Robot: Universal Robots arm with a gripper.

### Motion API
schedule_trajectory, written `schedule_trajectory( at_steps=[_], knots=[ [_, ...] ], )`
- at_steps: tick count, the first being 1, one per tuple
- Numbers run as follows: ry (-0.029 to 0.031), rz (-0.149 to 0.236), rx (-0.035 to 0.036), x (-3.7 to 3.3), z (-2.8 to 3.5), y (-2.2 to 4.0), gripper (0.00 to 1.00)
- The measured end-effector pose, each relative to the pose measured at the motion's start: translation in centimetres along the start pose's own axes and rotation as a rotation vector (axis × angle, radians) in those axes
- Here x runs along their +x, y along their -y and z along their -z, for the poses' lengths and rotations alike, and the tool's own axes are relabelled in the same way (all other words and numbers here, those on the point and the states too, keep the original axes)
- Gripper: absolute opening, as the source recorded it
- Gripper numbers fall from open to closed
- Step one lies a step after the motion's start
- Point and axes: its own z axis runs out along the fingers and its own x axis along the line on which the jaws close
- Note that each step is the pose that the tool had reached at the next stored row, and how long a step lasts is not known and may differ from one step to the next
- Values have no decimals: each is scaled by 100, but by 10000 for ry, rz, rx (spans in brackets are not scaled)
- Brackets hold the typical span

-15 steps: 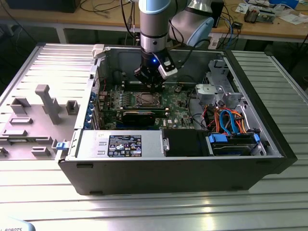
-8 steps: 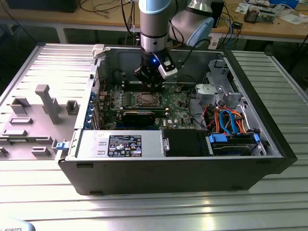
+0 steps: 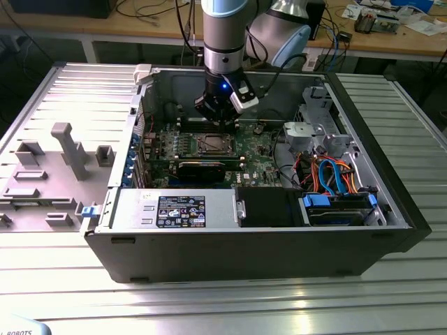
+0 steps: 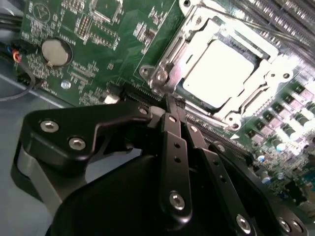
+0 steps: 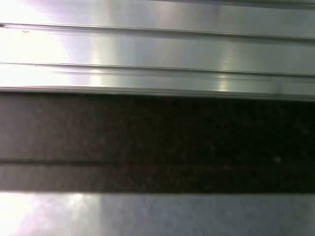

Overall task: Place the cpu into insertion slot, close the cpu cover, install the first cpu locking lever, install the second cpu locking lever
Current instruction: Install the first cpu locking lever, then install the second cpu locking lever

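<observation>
The first wrist view gives you ribbed silver metal [image 5: 157, 54] and a dark band [image 5: 157, 142], too close to identify. In the exterior view the claw [image 3: 218, 120] is partly hidden by its own black body, and the socket area below it is small and hard to read.

In the second wrist view you see the claw [image 4: 170, 105] with its fingers [image 4: 173, 142] pressed together, clenched on nothing visible, tips just beside the corner of the insertion slot [image 4: 170, 51]. The cpu [image 4: 221, 73] lies flat in that slot, its bright top washed out by glare. The cpu cover [image 4: 266, 81] lies down around the chip, framing it; whether the locking levers are latched you cannot tell.

The open computer case [image 3: 391, 202] rests on the ribbed desk [image 3: 230, 307]. It holds the green circuit board [image 3: 255, 150], a power supply [image 3: 174, 208] and a bundle of orange and blue cables [image 3: 334, 178].
</observation>
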Motion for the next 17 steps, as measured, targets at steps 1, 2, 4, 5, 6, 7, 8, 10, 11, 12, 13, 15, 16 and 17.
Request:
schedule_trajectory(
  at_steps=[1,2,4,5,6,7,8,10,11,12,13,15,16,17],
  knots=[
    [0,-1,0,0,0,0,11],
    [0,-2,0,0,0,0,11],
    [0,-1,0,0,0,2,11],
    [0,-1,0,0,0,2,11],
    [0,-1,0,0,0,3,11],
    [0,1,0,0,0,6,11],
    [0,2,0,0,1,9,11],
    [-1,0,1,1,1,18,11],
    [0,0,0,1,1,21,11],
    [-1,-1,1,1,1,30,11],
    [-1,-1,1,1,2,37,11],
    [0,-2,0,1,1,41,11],
    [0,-1,0,1,2,42,11],
    [0,-1,0,1,2,43,11]
  ],
)
